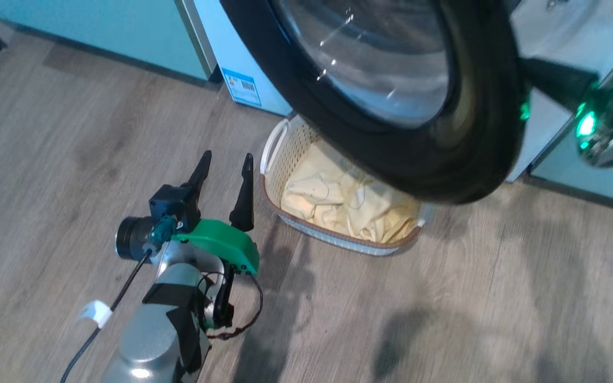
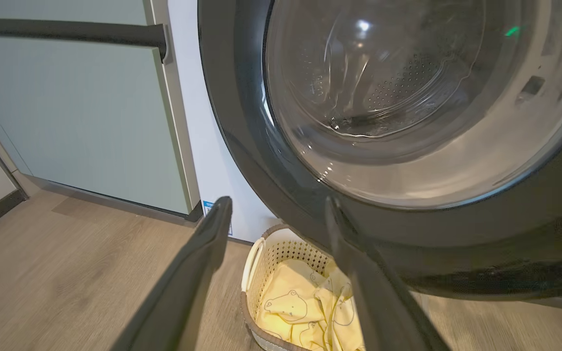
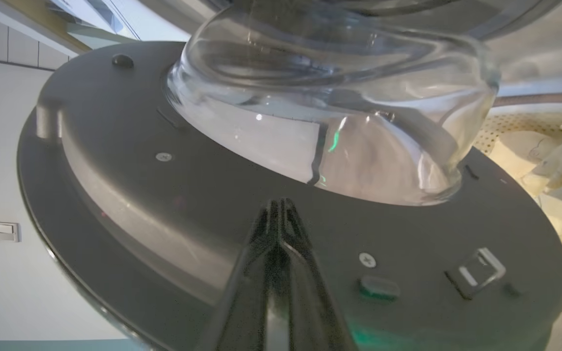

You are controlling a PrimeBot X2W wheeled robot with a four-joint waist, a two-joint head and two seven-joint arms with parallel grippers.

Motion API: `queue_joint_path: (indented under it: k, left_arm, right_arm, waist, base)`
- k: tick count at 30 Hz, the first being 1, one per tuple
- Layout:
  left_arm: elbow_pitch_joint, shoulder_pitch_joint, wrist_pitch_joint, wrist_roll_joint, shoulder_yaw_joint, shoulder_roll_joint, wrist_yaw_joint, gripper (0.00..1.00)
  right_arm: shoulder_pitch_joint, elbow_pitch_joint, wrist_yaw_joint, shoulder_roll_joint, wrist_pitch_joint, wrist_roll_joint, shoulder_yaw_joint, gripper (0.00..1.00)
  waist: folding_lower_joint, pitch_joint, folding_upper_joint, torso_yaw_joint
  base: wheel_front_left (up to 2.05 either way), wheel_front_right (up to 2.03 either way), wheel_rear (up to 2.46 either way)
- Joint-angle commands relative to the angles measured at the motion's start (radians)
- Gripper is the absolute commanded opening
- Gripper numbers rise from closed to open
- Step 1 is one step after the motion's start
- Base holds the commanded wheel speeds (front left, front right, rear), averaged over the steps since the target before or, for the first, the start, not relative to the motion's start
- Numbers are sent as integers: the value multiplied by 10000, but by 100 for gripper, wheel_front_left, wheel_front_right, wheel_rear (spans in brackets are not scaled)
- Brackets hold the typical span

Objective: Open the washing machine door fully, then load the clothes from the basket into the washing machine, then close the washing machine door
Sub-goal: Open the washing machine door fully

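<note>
Head view, washing machine door (image 1: 434,159) open, clothes (image 1: 338,202) in basket (image 1: 291,142) (left gripper (image 1: 226,157) spread)

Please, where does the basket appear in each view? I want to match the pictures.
Head view: the basket stands at centre, partly hidden by the washing machine door.
Left wrist view: the basket is at bottom centre, under the door.
Right wrist view: the basket is at the right edge, past the door.
Shared landmark: the washing machine door.

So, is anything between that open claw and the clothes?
Partly. The black rim of the washing machine door hangs over the right side of the basket and some clothes; the side nearest the left claw lies uncovered.
</note>
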Motion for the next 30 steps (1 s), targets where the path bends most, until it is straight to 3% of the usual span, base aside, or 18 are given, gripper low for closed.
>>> queue_joint_path:
  k: [1, 14, 30]
  left_arm:
    - [-226, 90, -61, 113, 347, 221, -38, 100]
    - [40, 585, -61, 365, 579, 221, -473, 100]
    - [149, 937, -61, 450, 879, 221, -703, 100]
  right_arm:
    - [113, -400, 42, 214, 115, 53, 72, 0]
    - [1111, -442, 42, 1095, 658, 2, 366, 0]
    - [1783, -370, 42, 2041, 991, 82, 771, 0]
  waist:
    - [1, -257, -1, 18]
    - [1, -1119, -1, 140]
    - [1, -1678, -1, 201]
  base:
    - [0, 0, 0]
    - [0, 0, 0]
    - [0, 0, 0]
